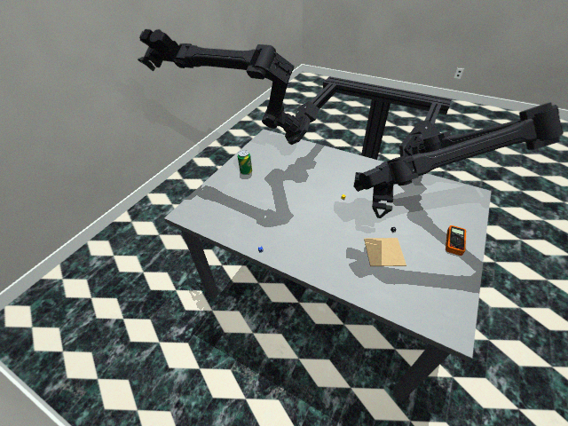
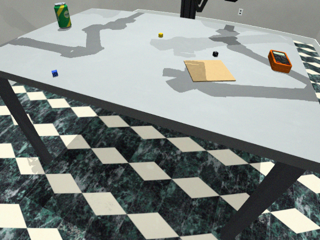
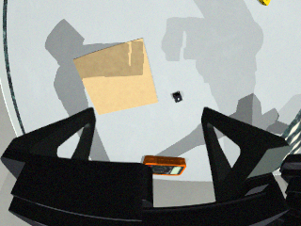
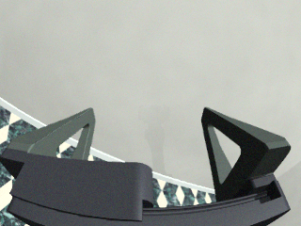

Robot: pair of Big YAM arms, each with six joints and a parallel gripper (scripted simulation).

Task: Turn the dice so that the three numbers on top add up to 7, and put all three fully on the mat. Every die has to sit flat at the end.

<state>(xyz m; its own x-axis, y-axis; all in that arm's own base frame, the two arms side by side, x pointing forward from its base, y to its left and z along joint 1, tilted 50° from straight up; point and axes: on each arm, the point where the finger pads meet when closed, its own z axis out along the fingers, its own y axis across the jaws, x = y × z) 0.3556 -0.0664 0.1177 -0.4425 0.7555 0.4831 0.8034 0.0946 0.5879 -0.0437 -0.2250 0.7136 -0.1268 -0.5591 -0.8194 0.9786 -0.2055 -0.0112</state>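
The tan mat (image 1: 392,252) (image 2: 219,71) (image 3: 122,91) lies on the table. The small black die (image 1: 393,229) (image 2: 215,53) (image 3: 177,97) lies just off the mat. The yellow die (image 1: 343,196) (image 2: 160,35) (image 3: 264,2) lies farther back. The blue die (image 1: 260,248) (image 2: 54,73) lies near the table's long edge, away from the mat. The top numbers are too small to read surely. My left gripper (image 1: 382,214) (image 3: 148,113) is open and empty above the table, near the black die. My right gripper (image 1: 146,64) (image 4: 148,113) is open and empty, high beyond the table, facing the wall.
An orange multimeter (image 1: 456,240) (image 2: 279,61) (image 3: 165,166) lies near the table's short edge, beyond the black die. A green and yellow can (image 1: 245,162) (image 2: 62,16) stands at the far end of the table (image 1: 311,248). The dark frame (image 1: 375,128) bearing the arms stands behind the table.
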